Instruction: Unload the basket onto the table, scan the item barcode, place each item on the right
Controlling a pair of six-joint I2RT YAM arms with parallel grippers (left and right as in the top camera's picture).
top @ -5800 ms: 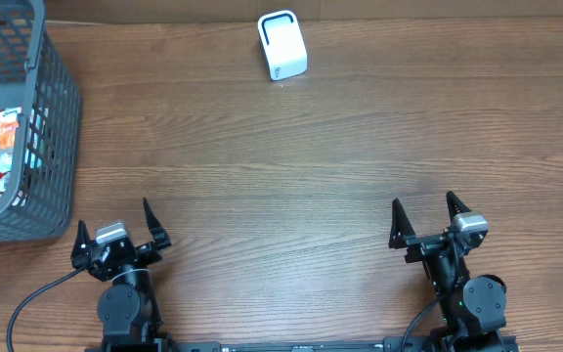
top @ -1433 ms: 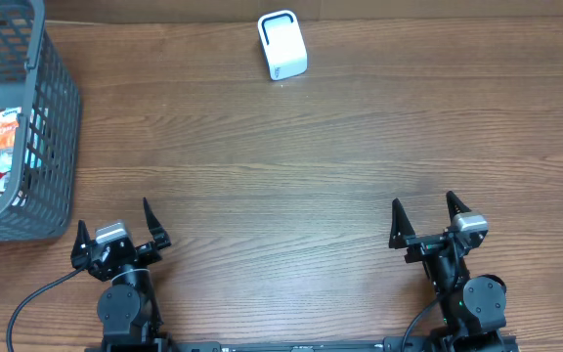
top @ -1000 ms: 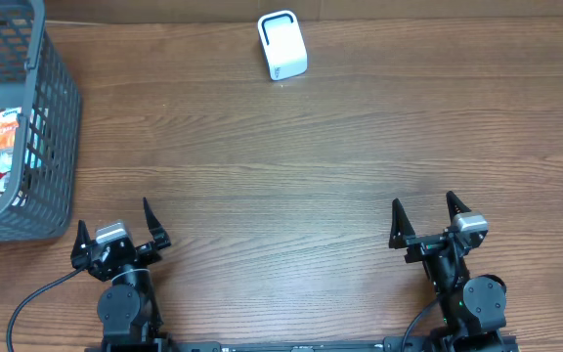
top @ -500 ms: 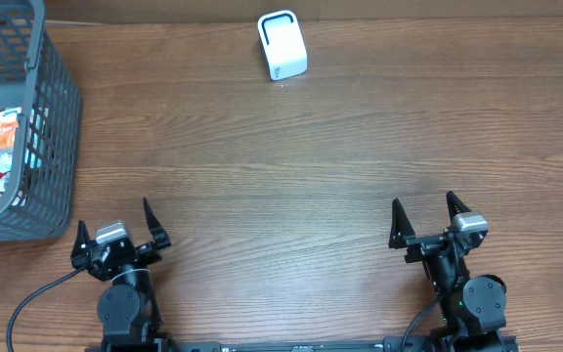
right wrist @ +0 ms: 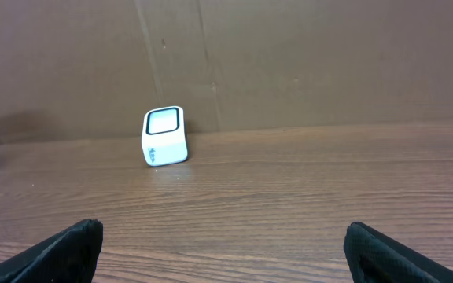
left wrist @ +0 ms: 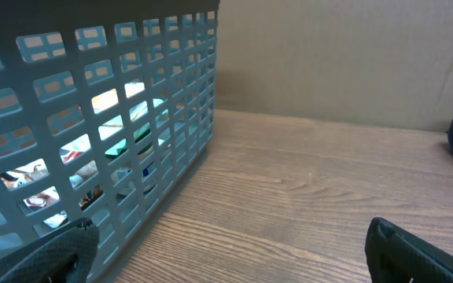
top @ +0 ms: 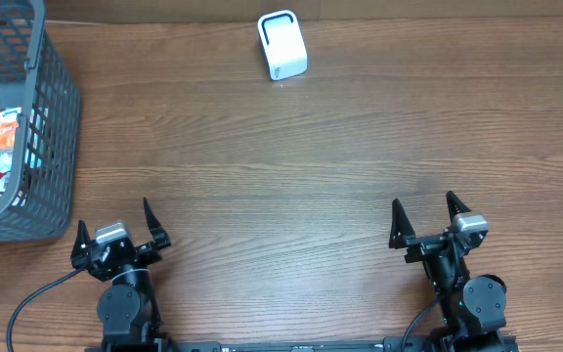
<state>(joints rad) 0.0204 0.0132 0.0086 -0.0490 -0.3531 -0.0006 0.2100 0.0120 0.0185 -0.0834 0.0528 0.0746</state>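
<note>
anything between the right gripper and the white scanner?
Nothing: only bare wooden table between the open right gripper and the white scanner. The overhead view shows the whole stretch; the right wrist view agrees.

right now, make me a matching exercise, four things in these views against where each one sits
Things:
1. grey basket
2. white scanner
3. left gripper
4. right gripper

Places in the overhead view:
a. far edge, near the middle
b. near edge, right side, open
c. left edge, far side
d. near edge, left side, open

Pairs: 1-c, 2-a, 3-d, 4-b
</note>
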